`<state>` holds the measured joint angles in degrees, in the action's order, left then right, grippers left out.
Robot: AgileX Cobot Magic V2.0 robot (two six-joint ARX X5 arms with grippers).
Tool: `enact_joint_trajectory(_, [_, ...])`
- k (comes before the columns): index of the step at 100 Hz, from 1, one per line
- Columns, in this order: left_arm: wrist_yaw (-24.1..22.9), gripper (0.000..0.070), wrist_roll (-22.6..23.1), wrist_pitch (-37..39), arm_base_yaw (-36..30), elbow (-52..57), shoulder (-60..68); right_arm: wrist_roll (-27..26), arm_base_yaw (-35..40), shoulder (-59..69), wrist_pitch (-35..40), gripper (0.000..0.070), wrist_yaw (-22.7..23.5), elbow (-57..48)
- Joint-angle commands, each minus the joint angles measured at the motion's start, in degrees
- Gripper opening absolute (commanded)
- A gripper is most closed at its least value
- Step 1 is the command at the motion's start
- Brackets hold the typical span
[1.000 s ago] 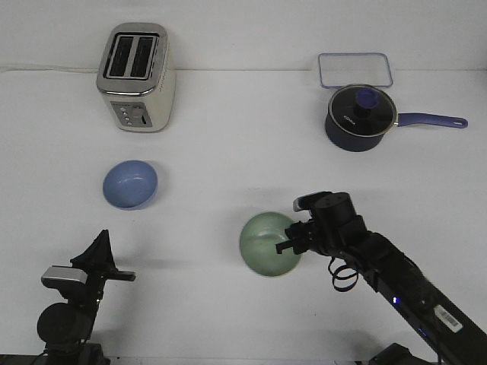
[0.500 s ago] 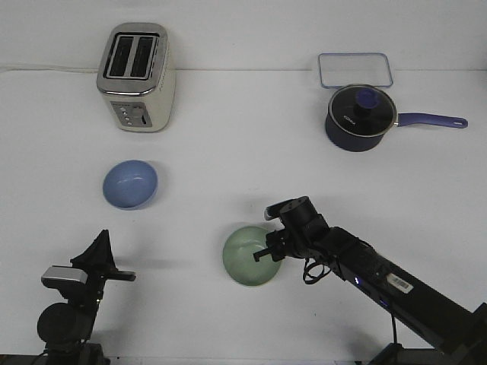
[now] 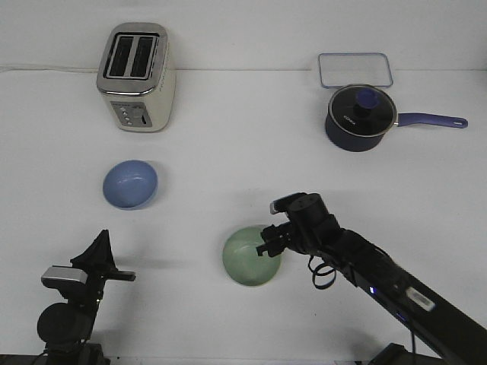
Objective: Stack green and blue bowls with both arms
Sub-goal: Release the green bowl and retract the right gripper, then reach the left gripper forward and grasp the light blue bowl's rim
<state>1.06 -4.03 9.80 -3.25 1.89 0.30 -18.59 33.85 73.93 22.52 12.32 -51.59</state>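
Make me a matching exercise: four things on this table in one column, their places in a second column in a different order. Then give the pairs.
Things:
1. toaster
2. blue bowl
3. green bowl
4. saucepan

Places:
A. far right, just in front of a clear container
B. at the right hand
C. far left corner
D. left side, in front of the toaster

Pairs: 1-C, 2-D, 3-B, 4-A

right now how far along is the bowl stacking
Early stage. Nothing is stacked: the blue bowl sits alone near the toaster, well apart from the green bowl. In hand: the right gripper is at the green bowl's rim; its jaws have opened and let go of it. Left: joining the bowls. The left gripper is parked, away from both.
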Motion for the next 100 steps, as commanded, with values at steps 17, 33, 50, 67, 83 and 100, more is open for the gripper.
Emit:
enact_joint_trajectory(17, [0.04,0.0014,-5.18,0.61,0.02,-1.05,-0.11,6.58,-3.87,-12.81,-2.73,0.0279,-0.72,-0.94])
enact_joint_trajectory(33, [0.00,0.0011,-13.31,0.85,0.02,-0.22,-0.11,10.91,-5.84,-20.28,-2.34,0.0279,-5.35,-0.61])
enact_joint_trajectory(50, [-1.01,0.0013,-19.43,0.48,0.02,1.62,0.04,14.08,-5.84,-29.62,-5.46,0.0277,-9.70,4.63])
enact_joint_trajectory(67, [-2.67,0.0013,-19.12,-5.90,0.04,8.17,3.98,14.19,-5.84,-40.52,-10.19,0.0277,-14.51,15.23])
enact_joint_trajectory(83, [-3.89,0.0013,-18.45,-14.08,0.72,18.03,15.15,13.00,-5.86,-48.04,-9.66,0.0277,-17.31,21.55])
enact_joint_trajectory(100, [-3.82,0.0022,-13.84,-19.43,1.64,29.03,31.76,13.11,-5.84,-50.05,-7.04,0.0277,-17.49,22.27])
